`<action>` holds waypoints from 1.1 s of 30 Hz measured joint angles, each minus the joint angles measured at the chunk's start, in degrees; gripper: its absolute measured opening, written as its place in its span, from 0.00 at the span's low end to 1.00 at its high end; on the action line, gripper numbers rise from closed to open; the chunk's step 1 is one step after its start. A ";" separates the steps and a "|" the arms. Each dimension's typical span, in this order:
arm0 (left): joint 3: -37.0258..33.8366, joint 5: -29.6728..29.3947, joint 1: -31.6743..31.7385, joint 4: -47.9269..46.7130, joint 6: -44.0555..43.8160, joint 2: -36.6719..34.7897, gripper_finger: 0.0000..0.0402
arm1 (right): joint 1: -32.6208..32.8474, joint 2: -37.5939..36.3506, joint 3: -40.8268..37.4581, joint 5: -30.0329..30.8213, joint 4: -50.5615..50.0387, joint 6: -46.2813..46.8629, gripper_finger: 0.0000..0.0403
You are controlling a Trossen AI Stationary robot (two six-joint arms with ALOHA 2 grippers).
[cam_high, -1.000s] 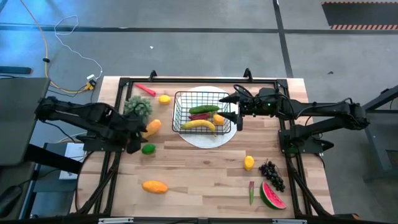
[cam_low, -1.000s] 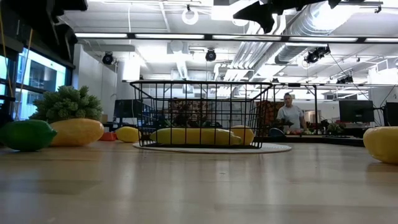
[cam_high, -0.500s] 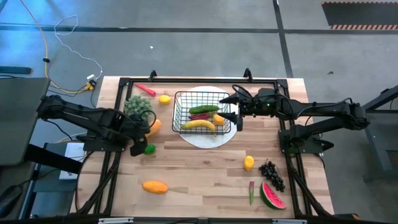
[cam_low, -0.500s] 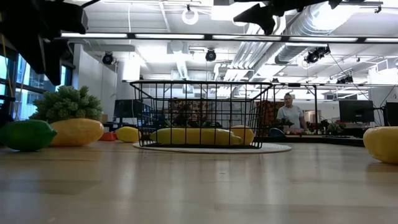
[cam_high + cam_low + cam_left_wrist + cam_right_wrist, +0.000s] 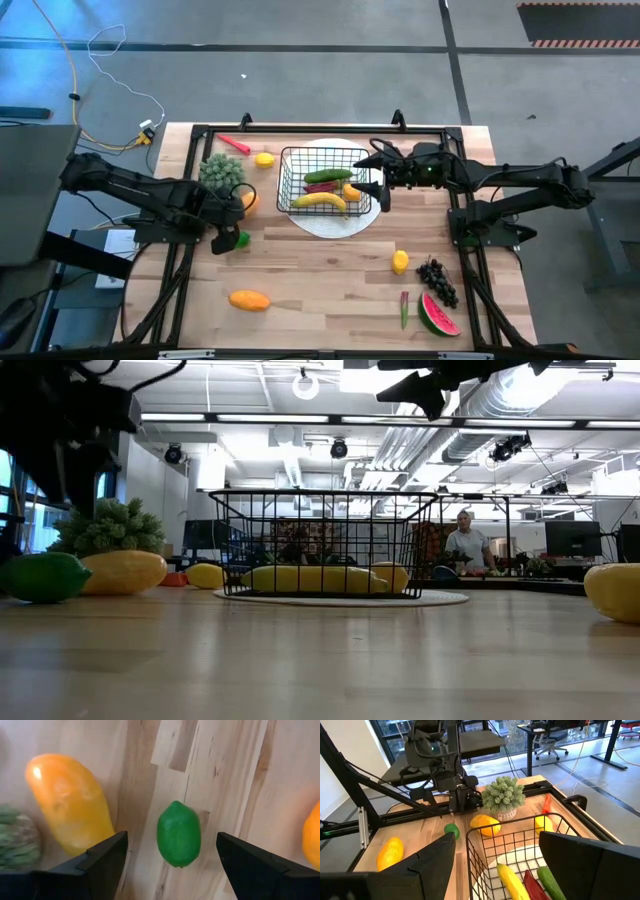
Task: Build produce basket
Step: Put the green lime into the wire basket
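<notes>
High view: basket (image 5: pixel 325 180) on plate (image 5: pixel 322 222) holds banana, cucumber, few more. My left gripper (image 5: pixel 170 851) hangs open over lime (image 5: pixel 179 834); right gripper (image 5: pixel 379 172) open beside basket. Most produce left.

White plate (image 5: pixel 345 222) on wooden table (image 5: pixel 320 290); person (image 5: pixel 464 546) in background.

Since a second ago the left gripper (image 5: pixel 226 237) has come down closer to the lime (image 5: pixel 241 238), which still shows beside it from overhead. Its fingers (image 5: pixel 107 857) have spread wider and now flank the lime without touching.
</notes>
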 joint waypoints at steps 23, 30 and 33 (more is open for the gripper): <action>-3.99 0.01 -3.12 7.28 -3.02 7.25 0.74 | 0.00 0.00 0.00 0.00 -1.29 -0.07 0.67; -4.01 -4.24 -4.76 6.95 -4.13 11.10 0.74 | 0.00 0.00 0.00 0.00 -1.29 -0.07 0.67; -4.01 -2.73 -4.76 7.22 -4.50 12.08 0.74 | 0.00 0.00 0.00 0.00 -1.29 -0.06 0.67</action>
